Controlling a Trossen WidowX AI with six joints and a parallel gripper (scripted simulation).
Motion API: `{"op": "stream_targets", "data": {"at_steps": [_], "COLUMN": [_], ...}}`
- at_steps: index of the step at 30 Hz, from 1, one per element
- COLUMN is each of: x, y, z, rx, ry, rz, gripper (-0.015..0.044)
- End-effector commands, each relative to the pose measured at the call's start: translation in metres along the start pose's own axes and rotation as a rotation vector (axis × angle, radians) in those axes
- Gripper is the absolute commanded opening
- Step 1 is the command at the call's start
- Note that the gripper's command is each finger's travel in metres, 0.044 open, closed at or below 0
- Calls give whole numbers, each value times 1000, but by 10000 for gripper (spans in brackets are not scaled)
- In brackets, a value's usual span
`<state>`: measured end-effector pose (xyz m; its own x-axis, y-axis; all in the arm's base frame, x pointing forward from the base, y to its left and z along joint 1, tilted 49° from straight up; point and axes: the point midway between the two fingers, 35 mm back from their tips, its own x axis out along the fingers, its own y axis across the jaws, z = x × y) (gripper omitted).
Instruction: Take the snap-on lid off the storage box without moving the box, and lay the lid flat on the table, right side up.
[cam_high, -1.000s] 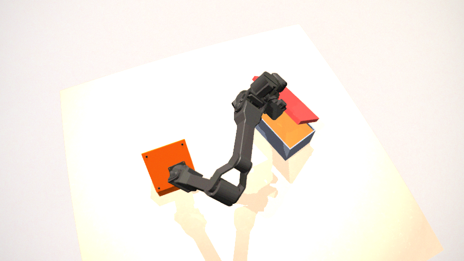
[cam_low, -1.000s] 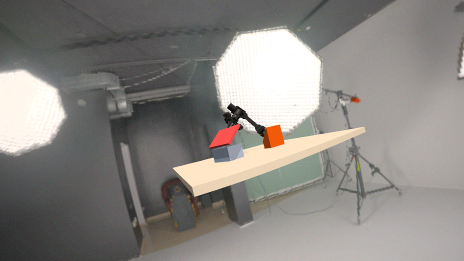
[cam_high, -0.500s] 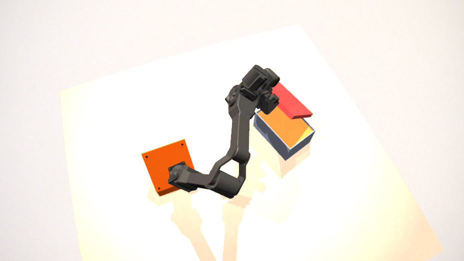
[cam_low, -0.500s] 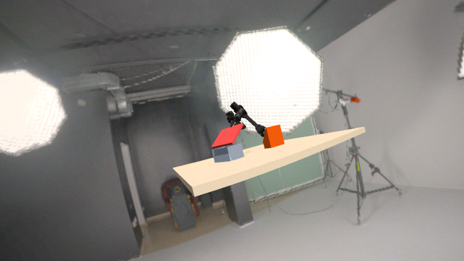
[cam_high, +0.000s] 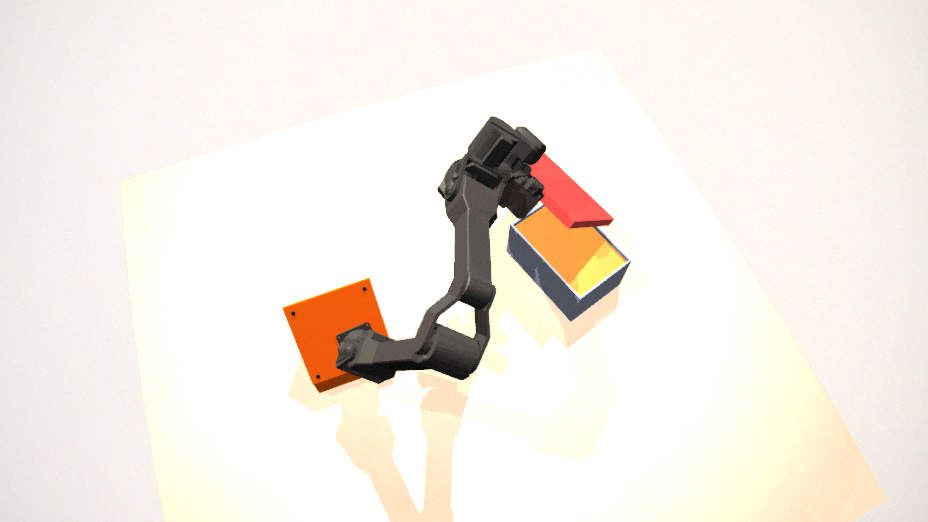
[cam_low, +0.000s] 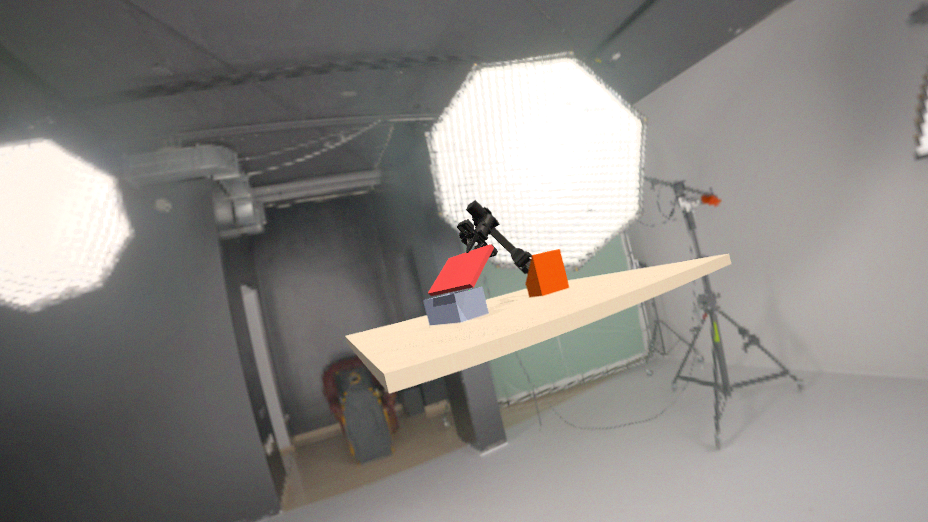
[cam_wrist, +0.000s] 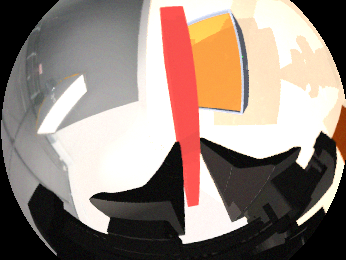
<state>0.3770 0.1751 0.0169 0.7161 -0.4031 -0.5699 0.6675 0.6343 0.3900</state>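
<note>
The red lid (cam_high: 574, 194) (cam_low: 462, 271) (cam_wrist: 181, 75) is off the box and held in the air, steeply tilted. In the wrist view it shows as a narrow upright strip. My gripper (cam_wrist: 188, 143) is shut on the lid, one dark finger on each side of it. In the top view the fingertips are hidden by the arm. The grey-blue storage box (cam_high: 545, 275) (cam_low: 472, 305) (cam_wrist: 217, 65) stands open on the table, its orange inside showing. In the top view the lid overlaps the box's upper right edge; in the exterior view its lower edge shows just above the box.
The arm's base sits on an orange block (cam_high: 324, 324) (cam_low: 548, 272), left of the box in the top view. The pale table (cam_high: 227, 227) (cam_low: 519, 321) extends around both. Its right edge in the top view runs past the lid and box.
</note>
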Motion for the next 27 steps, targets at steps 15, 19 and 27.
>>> {"op": "stream_targets", "data": {"at_steps": [15, 19, 27], "x": [-5, -6, -8], "y": [0, -1, -2], "z": [-36, -44, -60], "rx": [10, 11, 11], "ry": [-1, 0, 1], "rz": [7, 7, 7], "gripper": [0, 0, 0]}}
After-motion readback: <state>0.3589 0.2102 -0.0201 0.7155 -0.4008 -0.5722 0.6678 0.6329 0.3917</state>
